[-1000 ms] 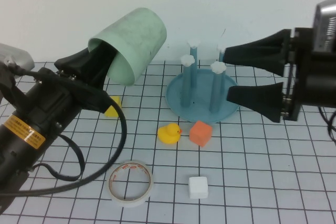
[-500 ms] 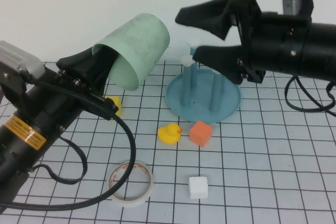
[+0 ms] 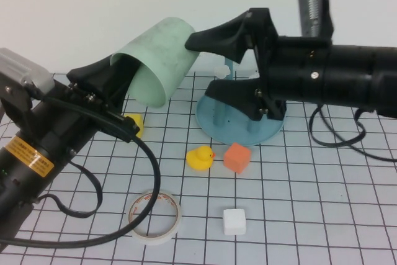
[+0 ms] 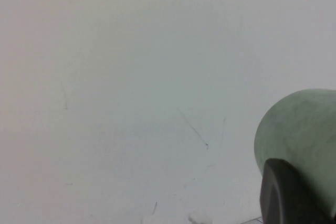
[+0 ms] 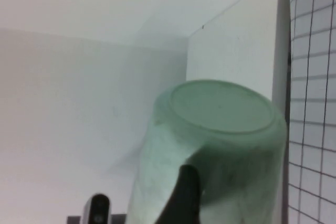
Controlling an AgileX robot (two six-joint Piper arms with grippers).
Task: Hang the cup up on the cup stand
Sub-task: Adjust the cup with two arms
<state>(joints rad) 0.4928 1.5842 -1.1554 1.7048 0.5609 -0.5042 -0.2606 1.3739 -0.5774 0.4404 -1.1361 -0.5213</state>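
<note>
Cup aloft above the worktop, tilted, closed end toward the right. Pinched at the rim by the left tool, one finger seemingly inside the mouth, though hard to confirm. Right tool spread wide just beside the closed end, above the cup stand. Risk from here: a slip or knock during any handover, dropping the cup or toppling the stand. Yellow sticker behind the left tool, print unreadable; likewise the reddish marks on the tape roll.
</note>
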